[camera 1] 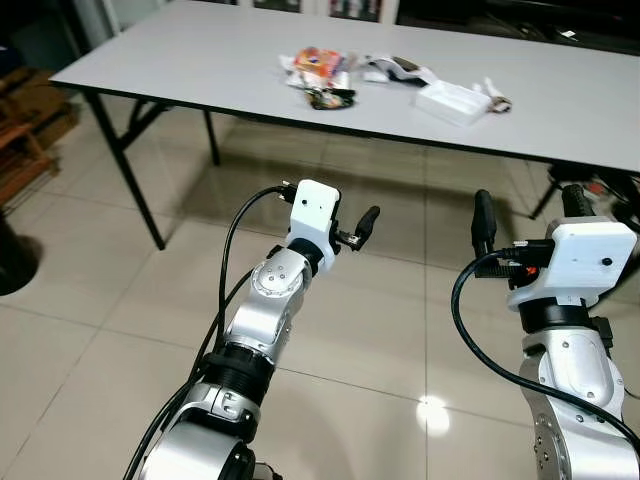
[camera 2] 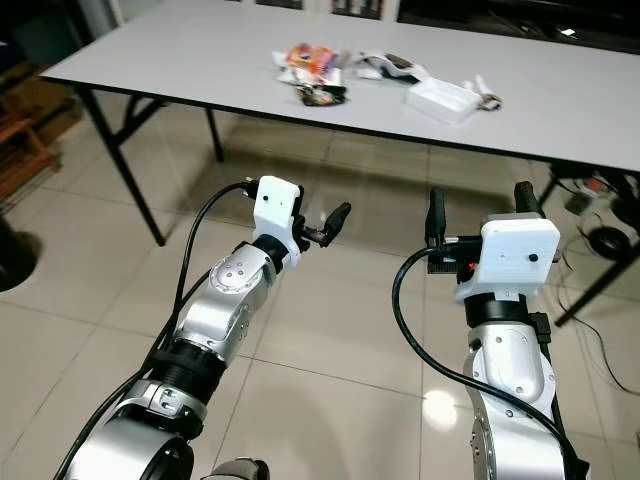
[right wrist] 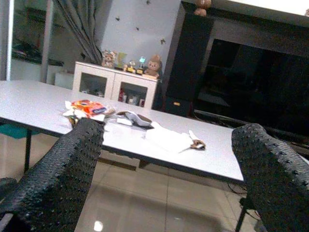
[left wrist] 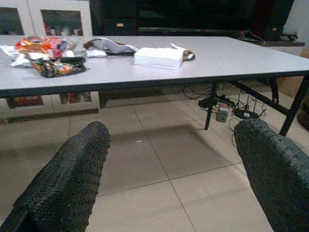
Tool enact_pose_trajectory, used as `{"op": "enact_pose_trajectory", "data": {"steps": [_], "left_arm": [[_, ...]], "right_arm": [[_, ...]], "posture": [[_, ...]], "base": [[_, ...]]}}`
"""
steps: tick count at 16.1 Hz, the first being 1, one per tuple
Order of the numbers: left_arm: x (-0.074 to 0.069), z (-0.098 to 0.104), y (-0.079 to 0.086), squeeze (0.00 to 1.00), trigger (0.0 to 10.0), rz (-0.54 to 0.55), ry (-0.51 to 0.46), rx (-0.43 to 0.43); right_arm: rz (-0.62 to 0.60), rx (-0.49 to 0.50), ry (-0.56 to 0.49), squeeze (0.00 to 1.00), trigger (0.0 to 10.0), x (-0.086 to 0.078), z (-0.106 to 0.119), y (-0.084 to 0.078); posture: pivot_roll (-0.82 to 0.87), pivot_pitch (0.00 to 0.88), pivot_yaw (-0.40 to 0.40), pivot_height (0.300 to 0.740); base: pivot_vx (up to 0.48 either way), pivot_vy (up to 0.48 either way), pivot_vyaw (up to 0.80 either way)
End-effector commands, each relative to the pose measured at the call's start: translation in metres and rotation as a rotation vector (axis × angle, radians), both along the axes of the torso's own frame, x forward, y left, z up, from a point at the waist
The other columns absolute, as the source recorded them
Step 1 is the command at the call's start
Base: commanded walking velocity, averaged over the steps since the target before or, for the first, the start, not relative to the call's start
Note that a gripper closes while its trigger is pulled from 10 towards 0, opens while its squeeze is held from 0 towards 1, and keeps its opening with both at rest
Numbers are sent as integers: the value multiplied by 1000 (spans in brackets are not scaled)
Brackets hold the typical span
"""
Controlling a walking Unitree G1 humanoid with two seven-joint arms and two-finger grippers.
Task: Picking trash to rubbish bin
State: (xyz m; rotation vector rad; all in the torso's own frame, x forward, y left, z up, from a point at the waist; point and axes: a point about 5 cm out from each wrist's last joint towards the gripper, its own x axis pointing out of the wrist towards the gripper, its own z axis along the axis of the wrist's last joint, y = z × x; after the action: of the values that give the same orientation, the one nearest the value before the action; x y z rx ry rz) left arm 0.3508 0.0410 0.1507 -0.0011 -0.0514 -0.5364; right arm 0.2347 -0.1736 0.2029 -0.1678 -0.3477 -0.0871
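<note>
Trash lies on the long grey table (camera 1: 180,55): colourful snack wrappers (camera 1: 318,66), a dark wrapper (camera 1: 331,98), a crumpled white and black wrapper (camera 1: 396,69), a white box (camera 1: 452,102) and a small brown scrap (camera 1: 498,102). Both arms are raised over the tiled floor, short of the table's near edge. My left gripper (camera 1: 358,230) is open and holds nothing; its fingers (left wrist: 67,179) frame the table. My right gripper (camera 1: 528,212) is also open and holds nothing, well above the height of the table top.
Black folding table legs (camera 1: 132,170) stand at the left. Wooden furniture (camera 1: 25,140) and a dark round base (camera 1: 10,258) sit at the far left. Cables and small items (camera 1: 600,190) lie under the table's right end. A white cabinet (right wrist: 116,89) and a dark TV unit (right wrist: 241,82) stand beyond.
</note>
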Motion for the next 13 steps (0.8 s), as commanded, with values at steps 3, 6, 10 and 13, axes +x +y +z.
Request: {"op": "enact_pose_trajectory", "data": {"steps": [3,6,10,13], "left_arm": [[0,5,-4,0,10000,-19,-9,-23],[-1,6,-5,0,10000,-42,-15,-35],[-2,5,-6,0,10000,-49,-10,-37],[-3,5,-6,0,10000,-53,-8,-36]], "right_arm": [[-11,4,-3,0,10000,-2,2,-2],[-10,4,-2,0,10000,-2,2,-1],[-9,4,-1,0,10000,-3,1,0],[-8,2,1,0,10000,-4,1,1]], "posture": [[64,49,-24,740],[63,52,-26,740],[57,56,-23,740],[55,58,-24,740]], "base": [[0,0,0],[413,0,0],[478,0,0],[480,0,0]]}}
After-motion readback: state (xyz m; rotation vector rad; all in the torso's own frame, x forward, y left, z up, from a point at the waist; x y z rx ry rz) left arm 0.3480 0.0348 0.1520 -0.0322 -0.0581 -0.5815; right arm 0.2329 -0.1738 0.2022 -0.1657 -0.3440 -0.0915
